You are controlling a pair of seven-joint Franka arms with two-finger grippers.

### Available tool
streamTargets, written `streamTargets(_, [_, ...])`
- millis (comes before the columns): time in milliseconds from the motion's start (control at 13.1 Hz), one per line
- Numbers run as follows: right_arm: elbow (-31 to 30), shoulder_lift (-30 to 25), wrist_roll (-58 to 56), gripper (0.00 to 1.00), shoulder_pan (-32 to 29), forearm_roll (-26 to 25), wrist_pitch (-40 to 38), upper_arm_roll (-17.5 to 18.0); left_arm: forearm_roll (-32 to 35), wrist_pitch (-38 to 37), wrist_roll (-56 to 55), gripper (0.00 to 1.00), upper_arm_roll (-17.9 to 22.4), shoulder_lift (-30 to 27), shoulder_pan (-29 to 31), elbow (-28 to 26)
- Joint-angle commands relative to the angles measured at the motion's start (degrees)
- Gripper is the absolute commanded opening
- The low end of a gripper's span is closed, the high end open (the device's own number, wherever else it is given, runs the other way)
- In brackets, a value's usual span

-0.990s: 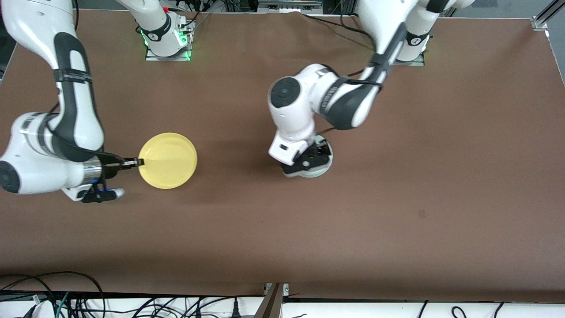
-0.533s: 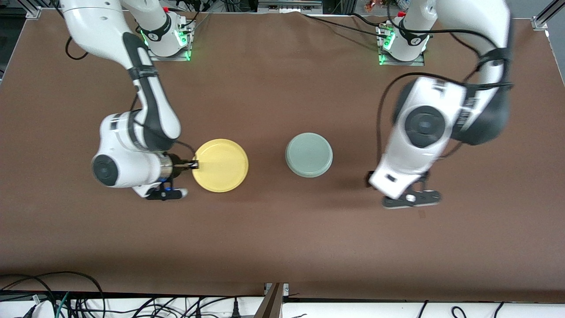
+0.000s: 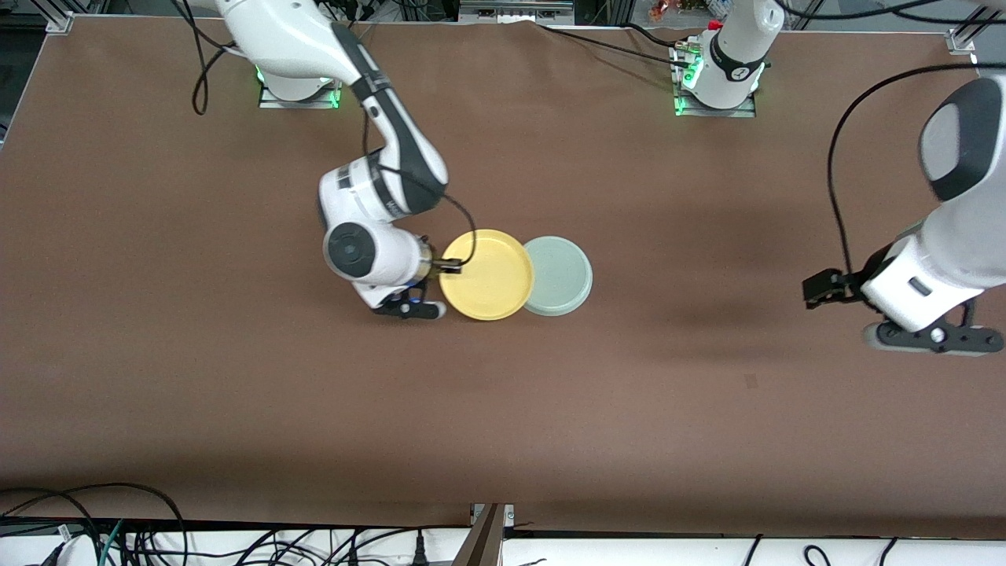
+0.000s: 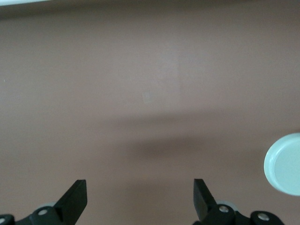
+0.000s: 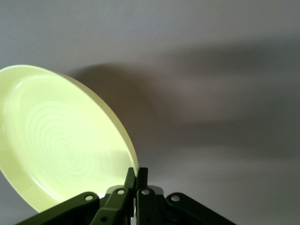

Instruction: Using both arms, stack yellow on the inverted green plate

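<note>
Front view, centre of frame: two round shallow plastic plates of equal size — one yellow plate (image 3: 487, 274), smooth and glossy with a low raised rim, and one pale mint green plate (image 3: 559, 275), lying bottom-up on the matte brown table (image 3: 236, 393). The yellow plate's edge overlaps the green plate's rim on the side toward the right arm's end. The right gripper (image 3: 451, 266) sits mid-frame, its fingers pinched together on the yellow plate's rim; the right wrist view shows the yellow plate (image 5: 61, 140) tilted, faint concentric rings on its inner face, rim clamped in the right gripper (image 5: 136, 176). The left gripper (image 3: 821, 289) hangs at the frame's right edge over bare table, fingers spread apart — the left wrist view shows the left gripper (image 4: 140, 199) wide and the green plate (image 4: 286, 164) well off at the edge. Broad bare cloth surrounds both plates except on the right gripper's side.
</note>
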Motion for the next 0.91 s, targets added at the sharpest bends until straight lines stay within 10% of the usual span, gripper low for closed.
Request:
streamTargets(0, [-0.33, 0.76, 5.40, 0.00, 3.87, 1.36, 3.59, -0.54, -1.50, 3.94, 5.15, 1.00, -1.24, -12.05, 0.53, -16.75])
streamTargets(457, [-0.33, 4.80, 10.77, 0.00, 9.15, 3.38, 13.60, -0.54, -2.45, 14.92, 6.15, 1.00, -3.62, -25.59, 5.80, -34.25])
streamTargets(838, [-0.24, 6.21, 10.96, 0.00, 9.69, 3.73, 16.78, -0.45, -1.67, 13.20, 5.53, 1.00, -2.91, -23.16, 5.72, -30.17])
